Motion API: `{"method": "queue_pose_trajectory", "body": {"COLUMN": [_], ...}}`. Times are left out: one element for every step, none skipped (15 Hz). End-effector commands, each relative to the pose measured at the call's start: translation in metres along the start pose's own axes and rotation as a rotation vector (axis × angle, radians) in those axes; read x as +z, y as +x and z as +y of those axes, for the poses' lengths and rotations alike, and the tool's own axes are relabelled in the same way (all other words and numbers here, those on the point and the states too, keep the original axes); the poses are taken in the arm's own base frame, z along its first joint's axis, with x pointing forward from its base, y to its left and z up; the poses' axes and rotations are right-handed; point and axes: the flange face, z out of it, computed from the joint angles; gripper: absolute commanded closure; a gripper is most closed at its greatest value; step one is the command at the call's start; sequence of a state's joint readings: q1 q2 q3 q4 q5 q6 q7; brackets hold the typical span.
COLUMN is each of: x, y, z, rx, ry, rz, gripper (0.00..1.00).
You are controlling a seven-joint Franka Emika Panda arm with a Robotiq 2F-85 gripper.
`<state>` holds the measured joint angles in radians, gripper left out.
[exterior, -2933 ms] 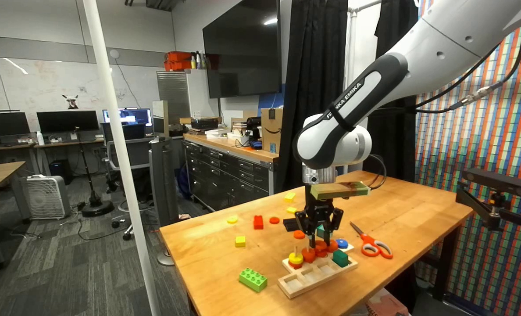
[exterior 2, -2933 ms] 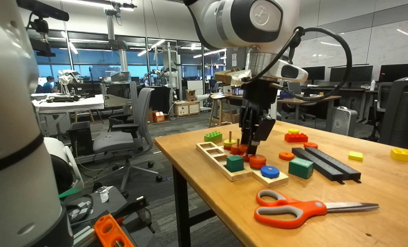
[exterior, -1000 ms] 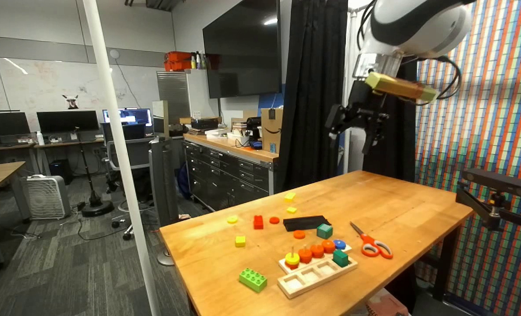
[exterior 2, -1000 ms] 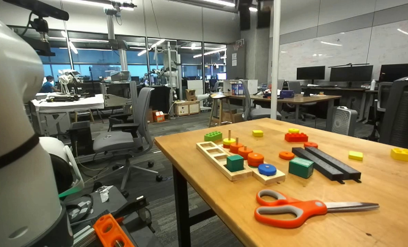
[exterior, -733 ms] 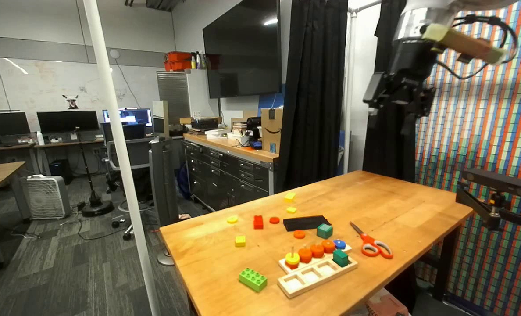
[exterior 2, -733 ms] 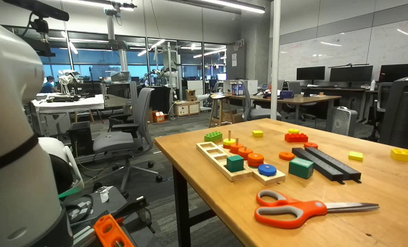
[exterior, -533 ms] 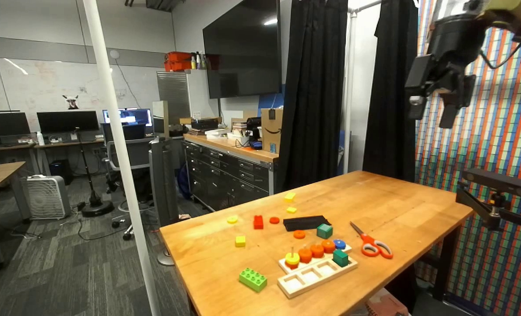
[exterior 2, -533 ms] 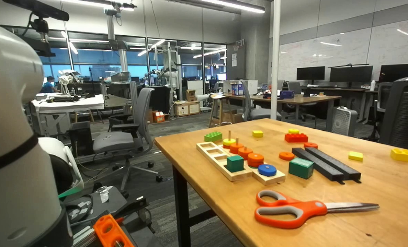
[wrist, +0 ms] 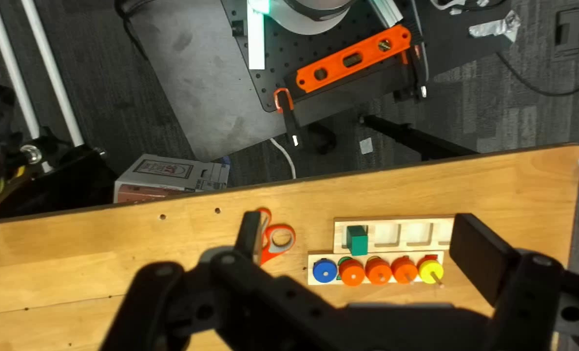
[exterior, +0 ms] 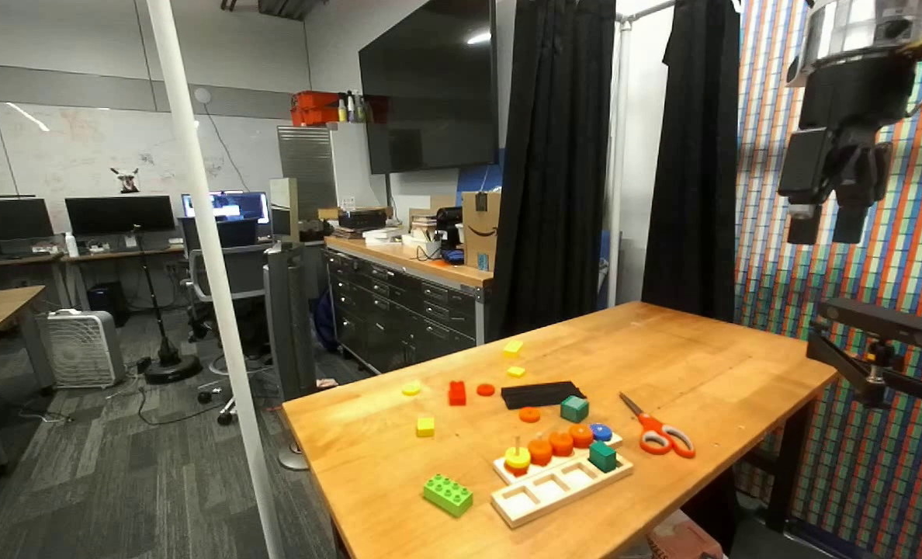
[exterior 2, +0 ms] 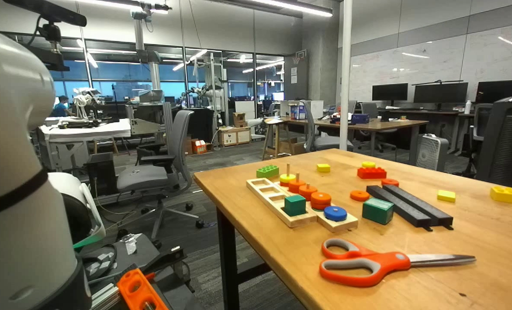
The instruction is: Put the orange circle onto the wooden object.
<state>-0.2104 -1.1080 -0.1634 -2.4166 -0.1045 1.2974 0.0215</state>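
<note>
The wooden object, a pale slotted board (exterior: 562, 498), holds a green block (exterior 2: 295, 205) in an end slot. A pegged wooden strip (wrist: 314, 261) lies against it, carrying orange circles (wrist: 352, 272), a blue disc (wrist: 324, 271) and a yellow disc (wrist: 431, 271). A loose orange circle (exterior: 530, 414) lies flat on the table in both exterior views, apart from the boards. High above and off to the right in an exterior view hangs my gripper (exterior: 826, 227). Its fingers stand wide apart in the wrist view, holding nothing; both boards show far below between them.
Orange-handled scissors (exterior 2: 381, 262), black bars (exterior 2: 407, 206), a green box (exterior 2: 377, 210) and a red brick (exterior: 457, 393) are spread around. A lime brick (exterior: 448, 494) sits beside the slotted board. A mounted camera bar (exterior: 888, 326) juts in past the table edge.
My gripper has risen from the pegged strip and swung away to the right, then turned to point straight down. The strip has shifted slightly. Over the last second the table's things stay put.
</note>
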Motion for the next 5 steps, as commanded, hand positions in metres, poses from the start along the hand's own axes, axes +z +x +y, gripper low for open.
{"method": "queue_pose_trajectory", "body": {"x": [0.0052, 0.0102, 0.0120, 0.0121, 0.0121], "y": [0.0028, 0.0042, 0.0047, 0.0048, 0.0048], "z": [0.0000, -0.0003, -0.0003, 0.0000, 0.0004], "rx": [0.007, 0.008, 0.008, 0.008, 0.009], "ry": [-0.020, -0.024, -0.024, -0.023, -0.022], "rz": [0.004, -0.003, -0.008, -0.008, -0.008], "gripper": [0.00, 0.00, 0.00, 0.00, 0.00]}}
